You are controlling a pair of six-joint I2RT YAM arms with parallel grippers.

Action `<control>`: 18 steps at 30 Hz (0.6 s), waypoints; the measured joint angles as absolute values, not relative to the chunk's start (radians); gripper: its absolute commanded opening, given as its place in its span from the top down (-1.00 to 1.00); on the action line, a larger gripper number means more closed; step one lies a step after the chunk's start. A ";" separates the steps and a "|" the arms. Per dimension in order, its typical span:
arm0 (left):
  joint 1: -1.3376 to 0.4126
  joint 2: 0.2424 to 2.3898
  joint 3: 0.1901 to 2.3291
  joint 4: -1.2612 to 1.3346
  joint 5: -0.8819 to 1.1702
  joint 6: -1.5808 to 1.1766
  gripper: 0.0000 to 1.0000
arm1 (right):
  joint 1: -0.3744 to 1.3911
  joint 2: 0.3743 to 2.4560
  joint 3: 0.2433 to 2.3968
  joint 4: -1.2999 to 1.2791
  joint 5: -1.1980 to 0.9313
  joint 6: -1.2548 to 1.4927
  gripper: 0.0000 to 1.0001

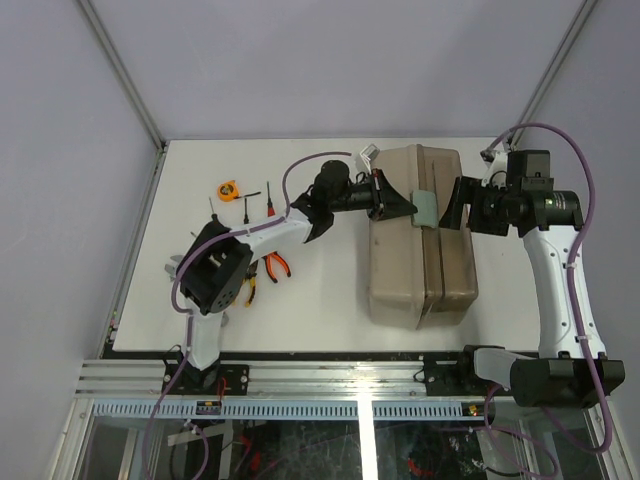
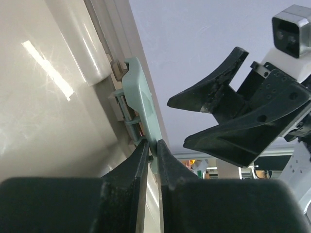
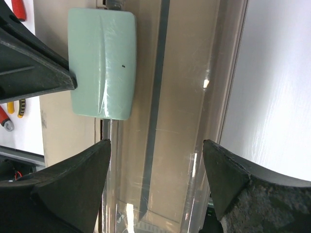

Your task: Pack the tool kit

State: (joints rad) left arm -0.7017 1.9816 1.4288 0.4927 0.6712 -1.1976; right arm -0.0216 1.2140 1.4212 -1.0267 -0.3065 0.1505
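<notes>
Near edge, left of the toolbox (image 1: 410, 275): red-handled pliers (image 1: 276, 266) and yellow-handled pliers (image 1: 249, 288) lie loose on the table (image 1: 320, 305). The yellow pair is partly covered by the left arm (image 1: 215, 272).

Mid-table, right of centre: the toolbox has its lid down and its seam runs near-to-far. Contents can't be made out. The right wrist view through the translucent lid shows only glare and ribs.

The green latch (image 1: 424, 208) sits on the seam at the box's far half. The left gripper (image 2: 151, 148) is clamped on the latch's edge, fingers pinched tight with only the latch's rim between them.

The right gripper (image 1: 448, 205) is just beside the latch on the other side, jaws spread wide over the lid and holding nothing. I can't tell whether its pads touch the plastic.

Farther back on the left, three screwdrivers (image 1: 258, 202) lie out on the table, with the orange tape measure (image 1: 229, 189) beyond them.

A pale object (image 1: 368, 155) sits at the box's far-left corner, too small to identify. No wrench can be picked out.
</notes>
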 measured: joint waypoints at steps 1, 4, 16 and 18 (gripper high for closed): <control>-0.702 1.984 1.423 0.509 0.672 -1.212 0.98 | -0.022 1.214 1.416 -1.027 -0.307 0.150 -0.67; -0.702 2.000 1.400 0.587 0.672 -1.265 0.98 | -0.022 1.211 1.401 -1.027 -0.307 0.150 -0.67; -0.721 2.024 1.394 0.666 0.657 -1.316 0.96 | -0.022 1.179 1.356 -1.029 -0.309 0.151 -0.65; -0.726 2.025 1.394 0.664 0.651 -1.314 0.96 | -0.022 1.178 1.348 -1.026 -0.303 0.151 -0.65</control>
State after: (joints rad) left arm -0.7261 2.0247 1.3945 0.6643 0.6510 -1.3144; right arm -0.0216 1.1778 1.3476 -1.0256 -0.3035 0.1513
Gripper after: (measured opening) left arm 0.061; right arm 0.826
